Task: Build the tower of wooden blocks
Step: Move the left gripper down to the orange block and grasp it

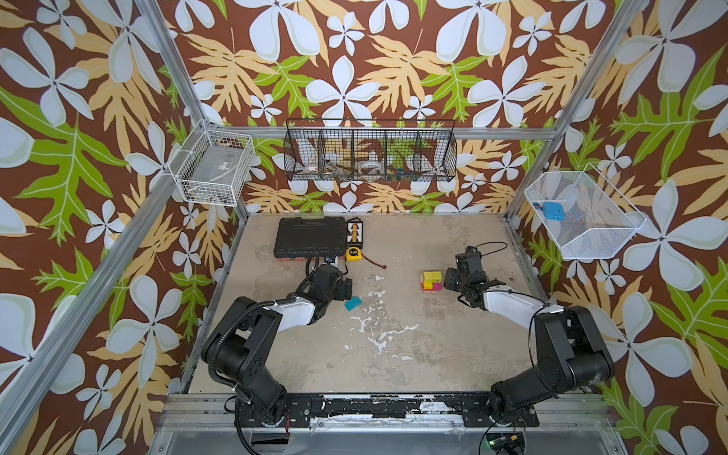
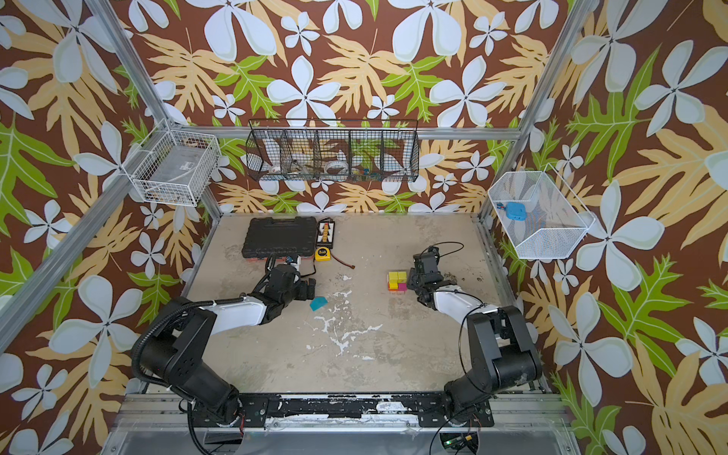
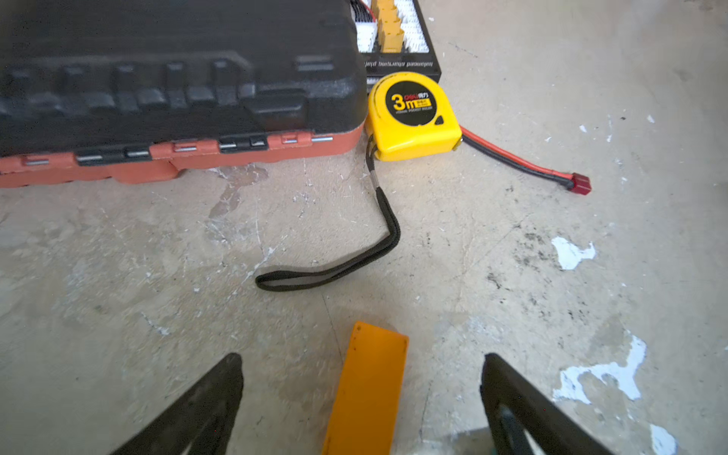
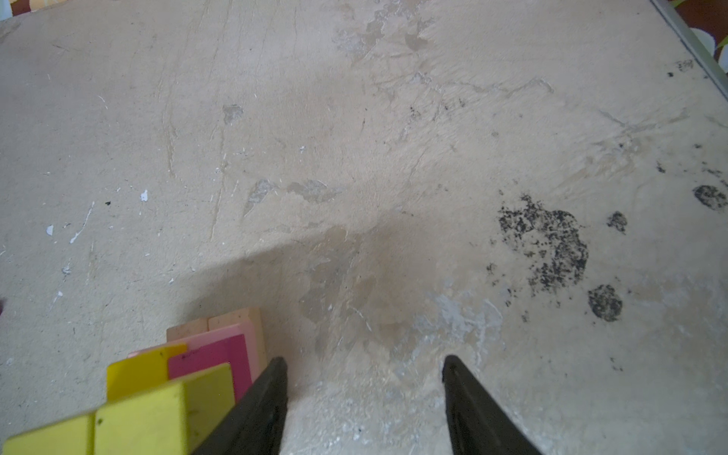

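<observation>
**Orange block lies between the left gripper's spread jaws**

The orange block [image 3: 366, 394] lies flat on the table [image 1: 394, 354], toward its left edge and short of the black tool case [image 3: 157, 78] and the tape measure [image 3: 413, 116] at the back. In the left wrist view its long axis runs straight out from the left gripper [image 3: 361, 356], slightly slanted. The jaws therefore flank its two long sides, with bare table showing on either side. That gripper is spread wide and holds nothing; it brackets the block without touching it, as far as the view shows. The left arm is plainly the nearer one, and I judge that closing across the block's narrow width is what the next move calls for.

The teal wedge [image 1: 352, 303] rests on the table just beside the left gripper, on the side toward the middle.

The tower [image 1: 430, 281] stands toward the right edge of the table — tan planks at the bottom, then pink and magenta, with yellow on top. The right gripper [image 4: 364, 357] sits just beside it, jaws partly apart with only bare table between them. One jaw is close against a yellow block, but whether they touch I cannot tell.
</observation>
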